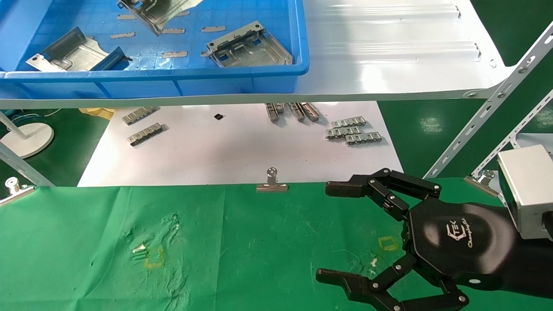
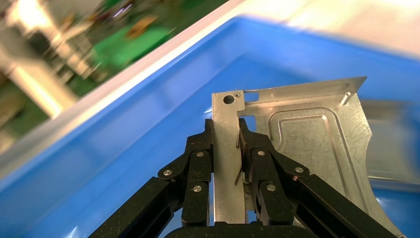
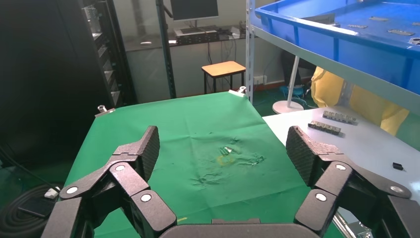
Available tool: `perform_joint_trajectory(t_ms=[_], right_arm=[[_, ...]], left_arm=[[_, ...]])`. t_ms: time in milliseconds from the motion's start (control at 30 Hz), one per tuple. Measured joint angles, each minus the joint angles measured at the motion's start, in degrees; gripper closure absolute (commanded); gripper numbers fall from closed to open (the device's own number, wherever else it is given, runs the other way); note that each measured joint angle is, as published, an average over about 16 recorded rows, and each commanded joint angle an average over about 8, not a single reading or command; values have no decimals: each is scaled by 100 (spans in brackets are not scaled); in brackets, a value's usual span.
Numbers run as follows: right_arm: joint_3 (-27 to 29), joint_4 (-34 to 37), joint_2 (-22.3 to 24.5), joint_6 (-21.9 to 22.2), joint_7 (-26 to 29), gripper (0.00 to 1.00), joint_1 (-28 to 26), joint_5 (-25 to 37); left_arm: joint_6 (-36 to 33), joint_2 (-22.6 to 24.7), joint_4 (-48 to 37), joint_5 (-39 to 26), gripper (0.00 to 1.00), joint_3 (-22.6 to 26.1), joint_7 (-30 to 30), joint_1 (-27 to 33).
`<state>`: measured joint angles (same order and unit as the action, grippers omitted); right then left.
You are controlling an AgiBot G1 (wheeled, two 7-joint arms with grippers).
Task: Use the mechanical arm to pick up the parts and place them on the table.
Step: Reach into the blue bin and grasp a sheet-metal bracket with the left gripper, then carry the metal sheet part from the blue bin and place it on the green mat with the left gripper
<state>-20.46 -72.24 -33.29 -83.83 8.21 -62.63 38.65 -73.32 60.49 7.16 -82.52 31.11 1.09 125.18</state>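
My left gripper [image 2: 227, 134] is shut on the upright edge flange of a silvery stamped part [image 2: 317, 134] and holds it over the blue bin [image 2: 148, 129]. In the head view only this lifted part [image 1: 157, 13] shows, at the top edge; the left hand itself is out of view there. Two more parts [image 1: 71, 54] [image 1: 248, 45] lie in the bin. My right gripper [image 1: 328, 233] is open and empty above the right side of the green cloth table [image 1: 259, 242]. It also shows open in the right wrist view [image 3: 224, 148], over the table [image 3: 173, 124].
The blue bin [image 1: 173, 82] stands on a glossy white shelf [image 1: 389, 52] above a white board [image 1: 242, 151] with grey link strips [image 1: 352, 131]. Binder clips [image 1: 271, 183] sit at the table's far edge. Slanted shelf struts [image 1: 475, 125] stand at the right.
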Motion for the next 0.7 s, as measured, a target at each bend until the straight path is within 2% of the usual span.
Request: perform_joint_trajectory(t_ms=[200, 367, 567, 700], right_arm=[[0, 0, 0, 0, 0, 0, 0, 0], [-1, 0, 0, 0, 0, 0, 0, 0], [-1, 0, 0, 0, 0, 0, 0, -1], [-1, 0, 0, 0, -1, 0, 0, -1]], left_arm=[[-1217, -440, 660, 517, 100, -40, 697, -274], [-1791, -1043, 1917, 1139, 100, 275, 1226, -903], [-1597, -1762, 3430, 1668, 100, 852, 1773, -1941], [-1230, -2121, 4062, 1825, 100, 1213, 2058, -2650]])
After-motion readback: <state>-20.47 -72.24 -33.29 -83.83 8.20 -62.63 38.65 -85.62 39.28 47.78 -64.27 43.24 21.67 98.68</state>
